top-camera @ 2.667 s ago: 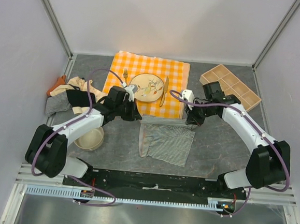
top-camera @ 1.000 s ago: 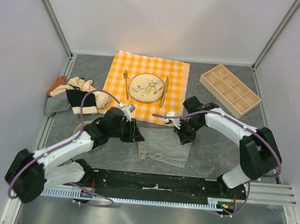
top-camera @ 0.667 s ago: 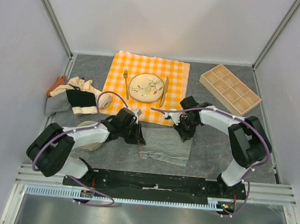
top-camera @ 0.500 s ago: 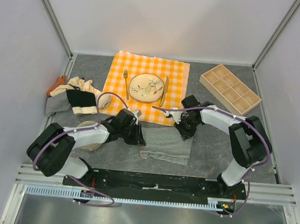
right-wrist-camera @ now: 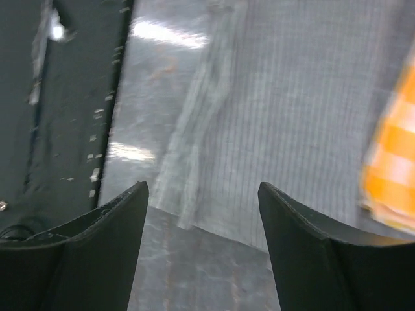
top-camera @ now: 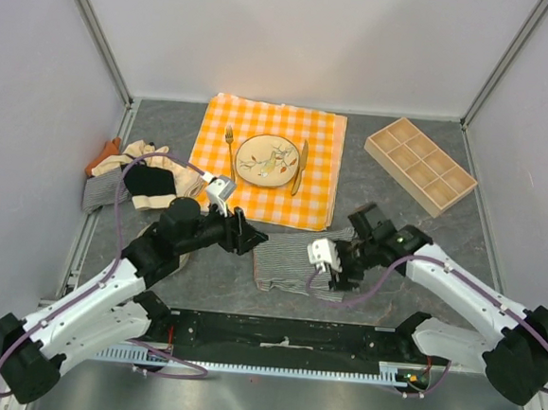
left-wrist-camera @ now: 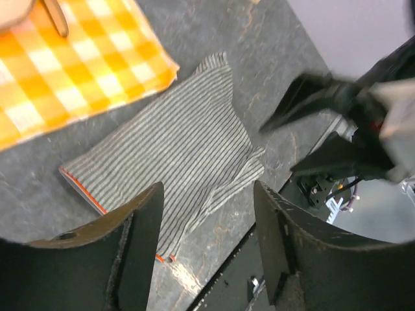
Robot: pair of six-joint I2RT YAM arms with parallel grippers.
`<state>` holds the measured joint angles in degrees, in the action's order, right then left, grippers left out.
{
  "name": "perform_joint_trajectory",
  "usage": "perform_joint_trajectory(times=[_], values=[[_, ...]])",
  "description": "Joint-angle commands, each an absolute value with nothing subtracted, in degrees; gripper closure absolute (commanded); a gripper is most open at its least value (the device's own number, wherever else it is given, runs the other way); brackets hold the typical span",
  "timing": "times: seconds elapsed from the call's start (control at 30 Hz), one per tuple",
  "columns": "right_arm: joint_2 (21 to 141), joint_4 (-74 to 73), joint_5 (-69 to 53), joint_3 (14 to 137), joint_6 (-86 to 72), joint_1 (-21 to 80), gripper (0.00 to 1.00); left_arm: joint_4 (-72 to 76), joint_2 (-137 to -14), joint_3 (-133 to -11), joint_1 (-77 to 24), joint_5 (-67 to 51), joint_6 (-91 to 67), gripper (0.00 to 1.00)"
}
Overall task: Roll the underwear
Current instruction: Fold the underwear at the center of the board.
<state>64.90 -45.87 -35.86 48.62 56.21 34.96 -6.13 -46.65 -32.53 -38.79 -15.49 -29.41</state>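
Status of task: early, by my judgement. One striped garment (left-wrist-camera: 165, 159) lies flat on the desk (top-camera: 379, 199), its far edge just beside the near edge of the tablecloth (top-camera: 270, 133), between my two arms. It appears folded into a flat panel, with an orange-trimmed edge showing at one end. No part of it is rolled. I see no finished roll anywhere in view.

My left end effector (left-wrist-camera: 206, 194) hangs above the garment with its fingers spread and nothing between them. My right end effector (right-wrist-camera: 202, 191) hangs over the opposite side of the same garment, also spread and empty. Neither touches the cloth, as far as the wrist views show.

Outstanding: rolling this garment from end to end, then the same for everything in the heap (top-camera: 129, 175) at the left side of the desk, well apart from the working spot.

Count of task items:
- Striped garment laid out for work: one.
- In the heap: one grey-striped piece (top-camera: 99, 194), one black piece (top-camera: 147, 184) with a cream band, one orange piece (top-camera: 100, 158), and cream pieces (top-camera: 140, 154) that are too bunched for me to separate; I judge two at least.

Count of other items:
- Tablecloth: one.
- On it: one plate (top-camera: 268, 159), one fork (top-camera: 229, 152), one knife (top-camera: 300, 166).
- Divided wooden tray (top-camera: 420, 164), far right: one, with nothing visible in its compartments.
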Motion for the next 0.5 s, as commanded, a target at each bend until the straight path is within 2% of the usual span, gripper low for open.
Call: perform_joint_trajectory(times=[0.0, 0.13, 0.2, 0.27, 0.4, 0.47], values=[[64.24, -38.08, -34.66, 40.7, 61.44, 40.86, 0.24, -2.12, -41.85, -31.74, -39.2, -16.43, -16.82, 0.34], [66.0, -35.07, -27.8, 37.54, 60.29, 44.2, 0.25, -0.18, -38.85, -29.98, -39.29, -16.09, -13.71, 0.23], [66.53, -32.88, -24.98, 35.08, 60.03, 46.22, 0.25, 1.39, -38.41, -28.14, -39.29, -14.86, -15.37, 0.11], [66.88, -31.65, -21.98, 34.11, 59.85, 47.19, 0.27, 2.02, -38.15, -27.25, -39.29, -14.85, -17.22, 0.06], [68.02, -29.97, -19.08, 33.05, 59.59, 47.72, 0.31, 5.44, -38.93, -25.67, -39.29, -18.36, -15.65, 0.06], [68.47, -29.97, -18.2, 32.78, 59.76, 47.81, 0.36, 7.46, -39.81, -24.61, -40.42, -20.55, -14.68, 0.13]])
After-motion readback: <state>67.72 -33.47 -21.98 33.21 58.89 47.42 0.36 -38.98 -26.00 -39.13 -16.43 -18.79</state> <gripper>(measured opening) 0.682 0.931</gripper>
